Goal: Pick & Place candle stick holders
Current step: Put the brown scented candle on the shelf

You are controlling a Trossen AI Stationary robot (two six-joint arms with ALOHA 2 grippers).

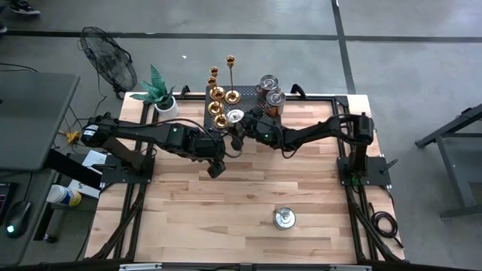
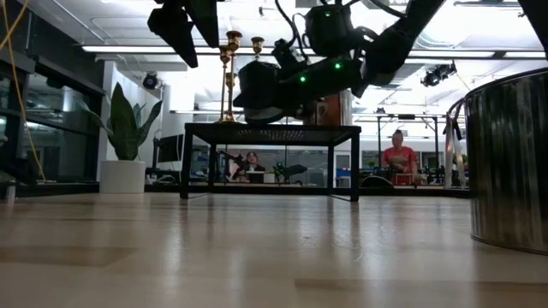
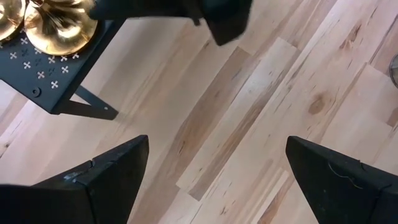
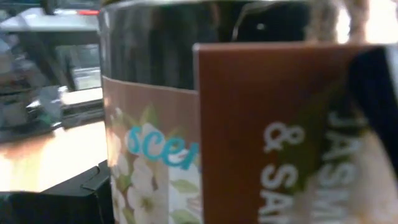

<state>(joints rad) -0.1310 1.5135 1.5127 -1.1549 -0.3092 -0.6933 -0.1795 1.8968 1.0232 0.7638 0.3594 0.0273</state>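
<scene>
Several gold candle stick holders (image 1: pixel 218 96) stand on their round bases on the left half of a black perforated stand (image 1: pixel 245 94) at the table's far middle. Two tall ones show in the low view (image 2: pixel 229 77). Two flared gold bases show in the left wrist view (image 3: pixel 59 28). My left gripper (image 1: pixel 217 167) hangs open and empty above the bare table, just near of the stand's left end; its fingers (image 3: pixel 112 174) point down. My right gripper (image 1: pixel 242 129) hovers at the stand's near edge, next to a silvery round thing (image 1: pixel 236 116).
Two brown-labelled jar candles (image 1: pixel 271 92) stand on the stand's right half and a third fills the right wrist view (image 4: pixel 155 155). A round metal tin (image 1: pixel 284 218) sits near the table's near edge. A potted plant (image 1: pixel 162 94) stands at the far left corner.
</scene>
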